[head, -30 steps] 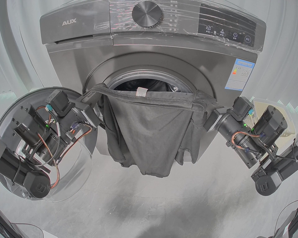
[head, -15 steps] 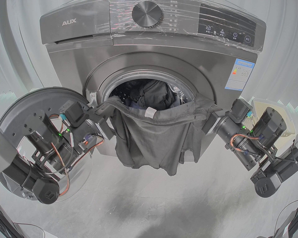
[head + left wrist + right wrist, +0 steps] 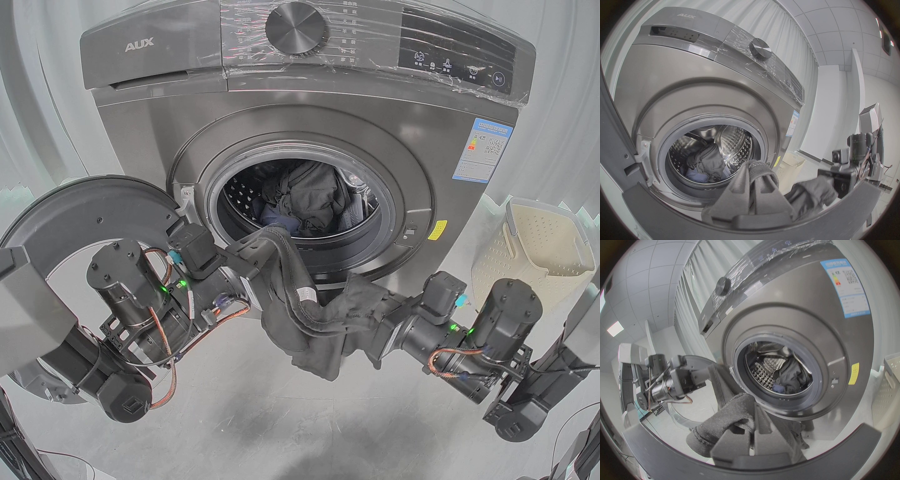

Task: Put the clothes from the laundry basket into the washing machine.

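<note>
Left pincer point(image 3: 265, 245) and right pincer point(image 3: 377, 310) each clamp the dark garment point(image 3: 317, 345), which sags between them.

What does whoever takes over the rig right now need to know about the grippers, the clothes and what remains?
Left gripper: shut on one end of the dark grey garment, just in front of the drum opening.
Right gripper: shut on the garment's other end, lower, in front of the machine.
The garment sags between them, outside the drum.
Done: door open; dark clothes already lie in the drum.
Left: probably lift this garment, push it through the opening and release. Then check the laundry basket, on the floor to the machine's right, for more.
</note>
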